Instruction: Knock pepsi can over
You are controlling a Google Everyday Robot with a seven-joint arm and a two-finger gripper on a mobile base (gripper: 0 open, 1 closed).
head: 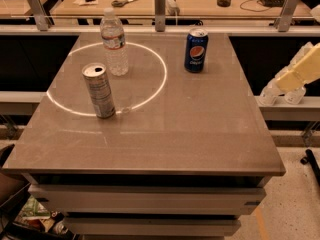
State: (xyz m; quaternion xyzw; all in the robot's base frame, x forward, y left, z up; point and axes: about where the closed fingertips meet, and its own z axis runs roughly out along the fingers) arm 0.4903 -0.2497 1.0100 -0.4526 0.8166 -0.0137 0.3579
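Observation:
The pepsi can [196, 50] stands upright at the far right of the grey table [190, 129]; it is dark blue with a round red-white-blue logo and a silver top. My gripper [301, 70] shows as a cream-coloured part at the right edge of the view, beyond the table's right side. It is to the right of the can, a little nearer than it, and well apart from it.
A slim silver-grey can [99, 90] stands upright at the left, on a bright ring of light [150, 94]. A clear water bottle [114, 44] stands behind it. Metal rail posts [160, 4] and a wooden desk with small items lie beyond the table's far edge.

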